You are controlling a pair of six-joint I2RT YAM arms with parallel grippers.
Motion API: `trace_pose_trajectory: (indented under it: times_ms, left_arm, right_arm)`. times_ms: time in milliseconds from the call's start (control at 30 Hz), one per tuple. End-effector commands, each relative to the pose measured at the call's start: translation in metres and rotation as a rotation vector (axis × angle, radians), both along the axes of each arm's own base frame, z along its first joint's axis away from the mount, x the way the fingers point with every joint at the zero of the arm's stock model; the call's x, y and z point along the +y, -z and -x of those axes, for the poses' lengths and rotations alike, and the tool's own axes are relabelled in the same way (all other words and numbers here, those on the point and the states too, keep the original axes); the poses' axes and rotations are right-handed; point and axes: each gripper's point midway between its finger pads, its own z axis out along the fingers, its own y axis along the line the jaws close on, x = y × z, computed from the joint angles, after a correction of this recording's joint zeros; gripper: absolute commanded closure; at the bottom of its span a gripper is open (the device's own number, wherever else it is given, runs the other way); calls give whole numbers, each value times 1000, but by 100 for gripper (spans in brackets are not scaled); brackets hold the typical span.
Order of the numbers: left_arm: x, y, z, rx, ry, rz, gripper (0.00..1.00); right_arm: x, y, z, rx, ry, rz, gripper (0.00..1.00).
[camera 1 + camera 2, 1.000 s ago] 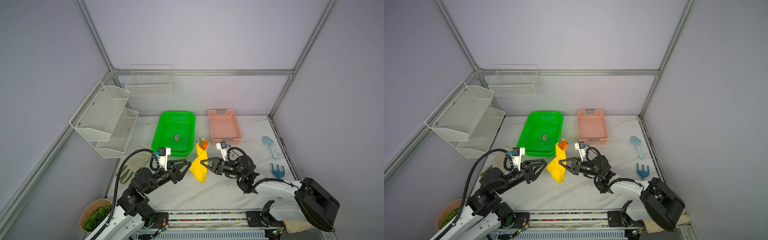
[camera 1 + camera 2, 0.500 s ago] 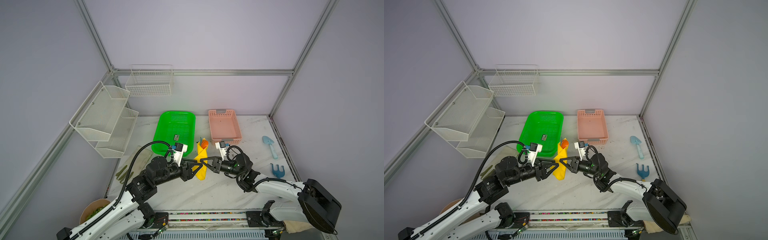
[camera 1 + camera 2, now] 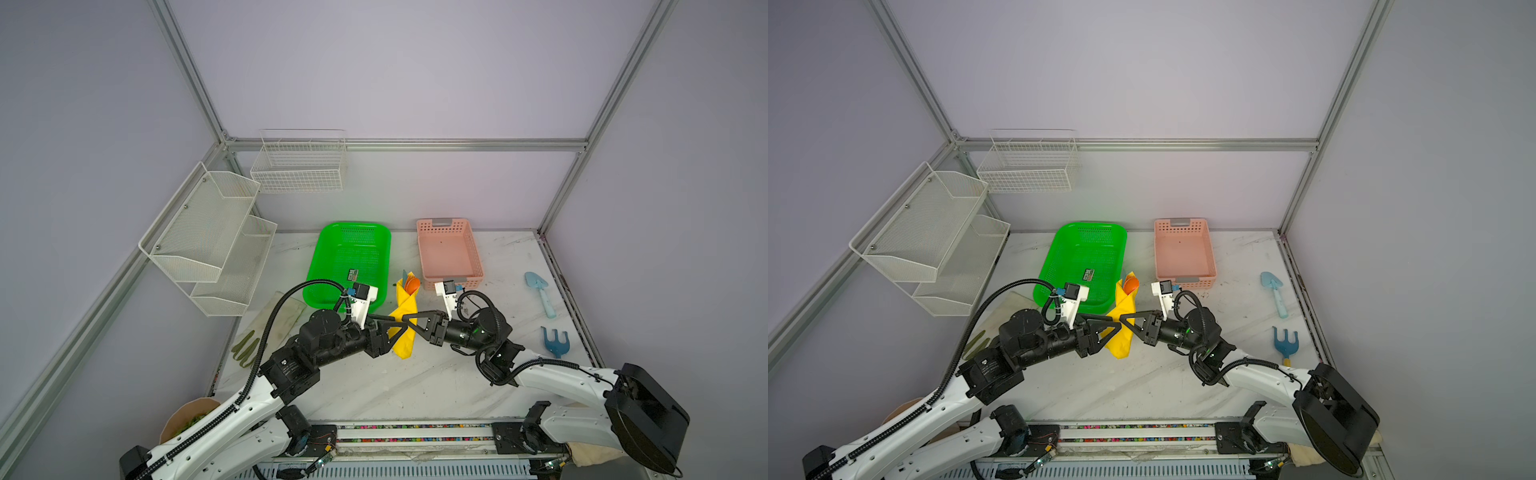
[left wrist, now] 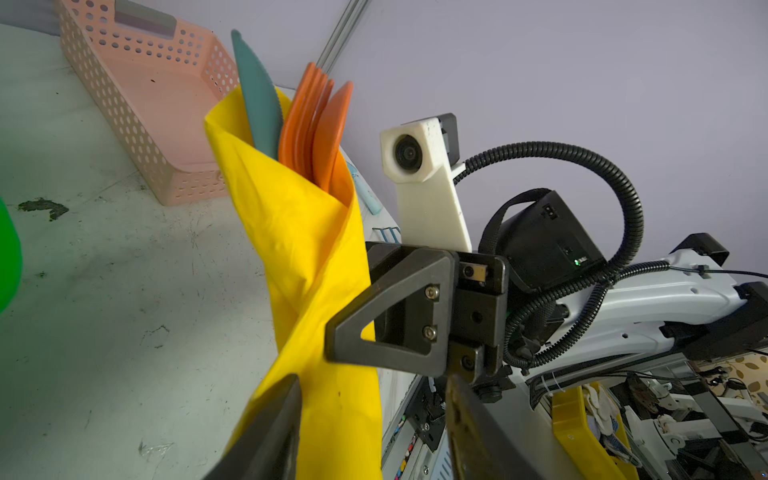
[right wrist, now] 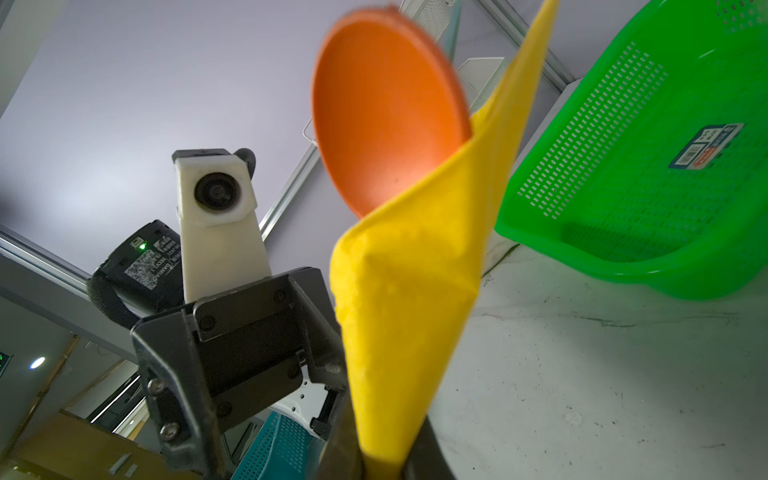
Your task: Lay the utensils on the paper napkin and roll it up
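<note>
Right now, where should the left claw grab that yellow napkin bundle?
Probably the narrow waist of the paper napkin, below the flared top where the utensils poke out. Come from the left arm's side, opposite the right gripper pinching it, since that flank is free.

Napkin (image 4: 307,232) thin matt yellow paper (creased); spoon (image 5: 386,116) smooth orange plastic; tabletop (image 3: 415,386) scuffed marble-look.

Left hand (image 3: 395,323) stretches inward, jaws parted, facing the right hand (image 3: 409,324), whose jaws are pinched together.
</note>
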Motion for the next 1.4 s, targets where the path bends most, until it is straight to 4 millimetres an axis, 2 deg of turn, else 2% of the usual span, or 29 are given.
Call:
trace_pose_trajectory:
  times_ms: [0, 367, 633, 700, 900, 1067, 1200, 1367]
  left_arm:
    - [2, 8, -2, -10, -20, -7, 44]
    - [0, 20, -6, 8, -27, -13, 39]
    - [-9, 20, -4, 14, 14, 26, 43]
    - [-11, 18, -3, 11, 25, 37, 45]
    - [-12, 18, -1, 9, 40, 58, 62]
    - [-16, 20, 1, 15, 62, 69, 66]
    - [-15, 22, 0, 14, 60, 76, 82]
    - [-12, 21, 0, 1, 52, 96, 91]
  right_arm:
    - [-4, -24, 7, -56, -15, -72, 98]
    - [-5, -29, 11, -58, -34, -113, 98]
    - [-6, -30, 11, -53, -37, -133, 98]
    - [-6, -30, 11, -51, -35, -135, 98]
    - [-6, -29, 11, -47, -37, -140, 98]
    - [-7, -30, 11, -48, -36, -144, 98]
    - [-7, -29, 11, -46, -30, -140, 97]
    - [-8, -28, 10, -46, -20, -134, 84]
